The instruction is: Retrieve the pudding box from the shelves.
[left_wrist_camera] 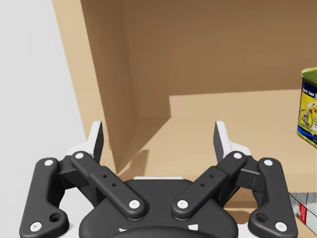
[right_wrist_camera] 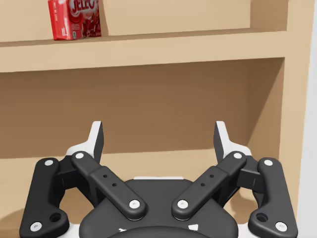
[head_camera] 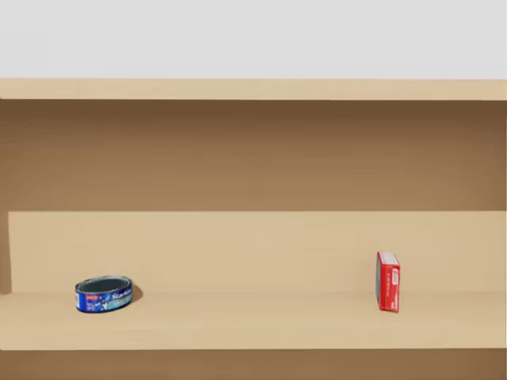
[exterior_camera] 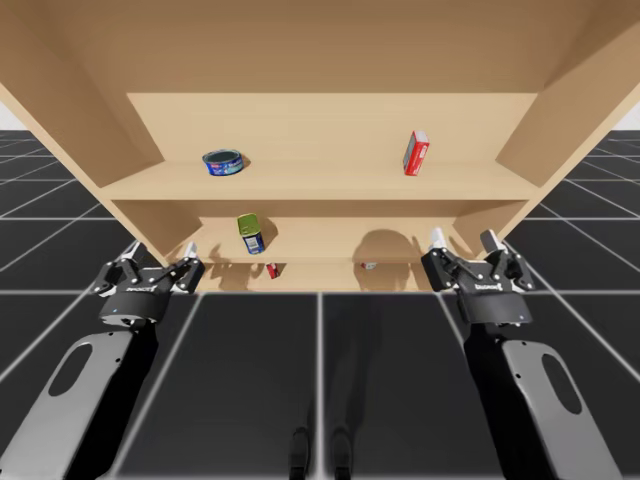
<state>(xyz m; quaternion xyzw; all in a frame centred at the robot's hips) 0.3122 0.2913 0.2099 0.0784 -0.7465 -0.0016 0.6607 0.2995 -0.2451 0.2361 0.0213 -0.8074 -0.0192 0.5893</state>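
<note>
1. The right gripper (right_wrist_camera: 158, 136) is standing open, its fingers spread wide and gripping nothing. It is facing the lower bay of the shelves (exterior_camera: 565, 110), near their right end.
2. The left gripper (left_wrist_camera: 158, 136) is likewise standing open and empty, and is facing the left inner corner of the same lower bay.
3. The red pudding box (right_wrist_camera: 74, 19) is standing upright on the upper shelf board (exterior_camera: 320, 183), ahead of and above the right gripper and well apart from it. In the head view it is sitting toward the right end of that board.
4. A blue flat can (head_camera: 104, 294) is lying near the left end of the same board, well apart from the box. A yellow-and-green can (left_wrist_camera: 309, 114) is standing on the lower shelf, ahead of and beside the left gripper.
5. Progress, as judged: nothing is being gripped, so no part of the retrieval is complete. The reach to the upper board, the grasp and the withdrawal are all outstanding. The right gripper is standing nearer the box.
</note>
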